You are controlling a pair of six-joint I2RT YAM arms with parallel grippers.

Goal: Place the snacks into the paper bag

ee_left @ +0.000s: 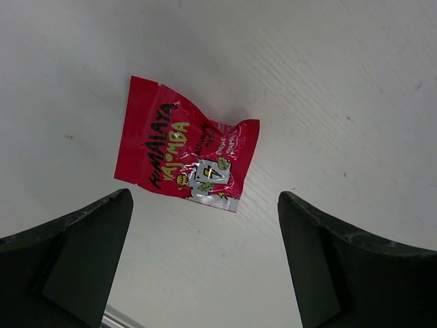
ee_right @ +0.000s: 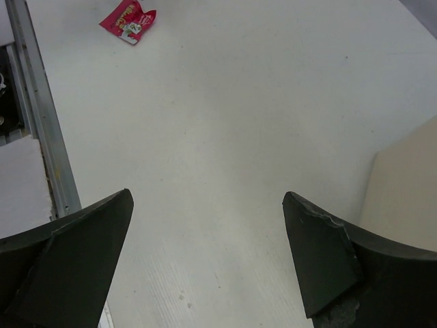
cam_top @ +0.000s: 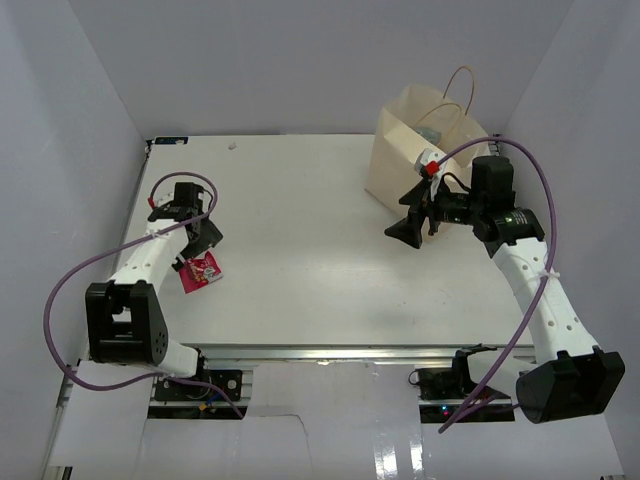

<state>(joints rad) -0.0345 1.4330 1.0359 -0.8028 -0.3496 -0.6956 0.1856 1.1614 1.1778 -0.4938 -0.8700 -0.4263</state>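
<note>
Now my left fingers [ee_left: 68,260] gape empty over the red snack packet [ee_left: 184,154], flat on the surface [ee_left: 341,82] just ahead, long axis diagonal; right fingers [ee_right: 75,260], also open, hover by the paper bag [cam_top: 400,160].

The claw [ee_right: 206,198] gapes wide, with only white table [ee_right: 239,102] showing between its dark fingers [ee_right: 75,260]. A red packet [ee_right: 128,20] lies well ahead of it to the left, near a metal rail [ee_right: 41,130]. A tan bag [ee_right: 406,184] wall stands close beside its right finger.
</note>
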